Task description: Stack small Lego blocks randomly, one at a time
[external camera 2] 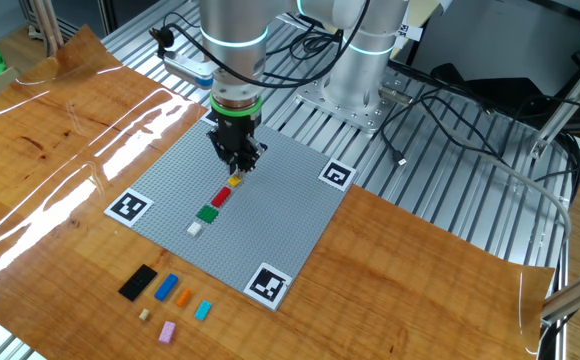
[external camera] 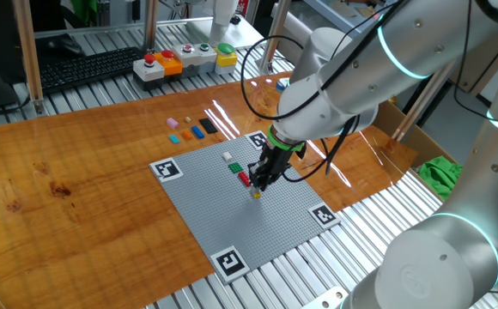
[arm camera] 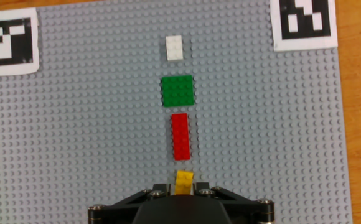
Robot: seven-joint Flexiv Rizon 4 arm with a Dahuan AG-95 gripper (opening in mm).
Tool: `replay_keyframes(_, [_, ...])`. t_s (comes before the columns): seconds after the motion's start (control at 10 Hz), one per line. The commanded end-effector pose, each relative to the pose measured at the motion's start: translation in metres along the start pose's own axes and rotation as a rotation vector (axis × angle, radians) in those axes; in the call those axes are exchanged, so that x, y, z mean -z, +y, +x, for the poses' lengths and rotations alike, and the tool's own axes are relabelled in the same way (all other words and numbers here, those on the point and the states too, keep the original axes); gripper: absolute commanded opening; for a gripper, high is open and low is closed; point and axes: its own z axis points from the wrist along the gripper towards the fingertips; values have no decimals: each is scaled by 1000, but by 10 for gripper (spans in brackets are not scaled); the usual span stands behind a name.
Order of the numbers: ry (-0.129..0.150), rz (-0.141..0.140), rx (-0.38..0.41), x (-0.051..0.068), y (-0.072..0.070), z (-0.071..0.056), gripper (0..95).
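A studded grey baseplate (external camera 2: 270, 215) lies on a glossy wood tabletop (external camera 2: 60, 170) over ribbed aluminium framing. White (arm camera: 174, 47), green (arm camera: 178, 90), red (arm camera: 180, 135) and yellow (arm camera: 183, 182) bricks form a row on it. The gripper (external camera 2: 236, 170) stands over the yellow brick; whether it grips cannot be told.

- Arm (external camera: 378, 60): bent over the work area from its base.
- Wrist (external camera 2: 235, 105): vertical.
- Gripper (external camera 2: 238, 168): pointing straight down, fingertips low near the surface, jaws set narrow; grip state undetermined.
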Motion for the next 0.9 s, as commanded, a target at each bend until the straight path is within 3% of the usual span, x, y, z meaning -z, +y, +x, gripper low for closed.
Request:
replay_keyframes(0.1, [-2,3,5,3,0,0,190])
replay_keyframes(0.9, [-8,3,17,-1,-1,1,190])
